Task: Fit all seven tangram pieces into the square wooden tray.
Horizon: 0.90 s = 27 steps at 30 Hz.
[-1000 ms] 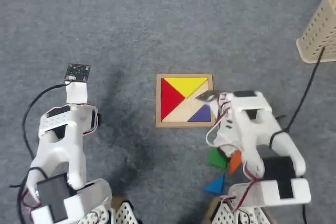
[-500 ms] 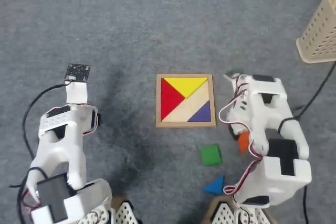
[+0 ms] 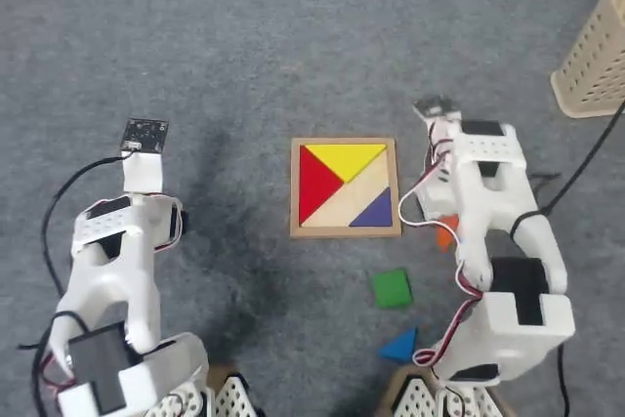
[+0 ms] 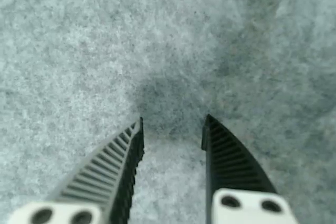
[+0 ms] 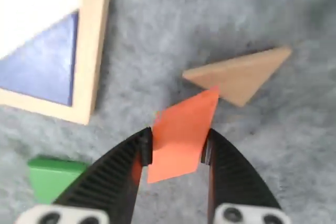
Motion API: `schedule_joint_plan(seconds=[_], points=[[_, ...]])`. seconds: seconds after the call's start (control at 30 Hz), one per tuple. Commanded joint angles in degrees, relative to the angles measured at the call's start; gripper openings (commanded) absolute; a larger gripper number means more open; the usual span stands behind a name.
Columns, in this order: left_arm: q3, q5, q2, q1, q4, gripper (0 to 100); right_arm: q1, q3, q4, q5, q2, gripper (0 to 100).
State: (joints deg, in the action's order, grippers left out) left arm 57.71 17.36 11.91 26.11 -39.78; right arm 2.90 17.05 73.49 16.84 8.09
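Hard to see much of the orange piece (image 3: 445,234) from above. The right arm sits over it, so just a sliver pokes out right beside the tray's (image 3: 345,231) right edge, near the low corner. The right wrist view helps: the right gripper (image 5: 177,137) has both fingers pressed on the orange piece's two sides, so it's clamped on it. Can't tell if the piece is lifted or resting on the carpet (image 3: 244,65). A plain wooden triangle (image 5: 239,75) lies just past the orange piece, on the side away from the tray. They look like they touch or overlap at a corner, but I can't say which.

In the tray: yellow triangle (image 3: 344,158) along the top edge, red triangle (image 3: 314,186) along the left edge, purple triangle (image 3: 375,210) in the lower right corner. There's a strip of bare wood between them. The green square (image 3: 393,287) is on the carpet just below the tray's lower right corner, and the blue triangle (image 3: 400,345) is farther down the same way.

The right arm stretches up along the tray's right side, wrist pointed down. The left arm is well off to the tray's left. The left gripper (image 4: 173,124) has its fingers spread apart with nothing between them, just carpet underneath.
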Motion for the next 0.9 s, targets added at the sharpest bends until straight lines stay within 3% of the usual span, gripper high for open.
schedule_joint_plan(seconds=[0.0, 0.33, 0.63, 0.87], points=[[-0.13, 0.44, 3.08, -0.09, 0.88, 18, 4.09, -10.99, 4.53, -4.13, -1.1, 14.4], [-0.13, 0.44, 3.08, -0.09, 0.88, 18, 14.81, -38.15, 9.19, -17.05, 16.84, 14.4], [-0.13, 0.53, 3.08, -0.09, 0.88, 18, 15.43, -59.69, 18.42, -17.85, 34.51, 14.4], [-0.13, 0.53, 3.08, -0.18, 0.88, 18, 15.43, -62.95, 20.88, -20.84, 38.29, 14.5]])
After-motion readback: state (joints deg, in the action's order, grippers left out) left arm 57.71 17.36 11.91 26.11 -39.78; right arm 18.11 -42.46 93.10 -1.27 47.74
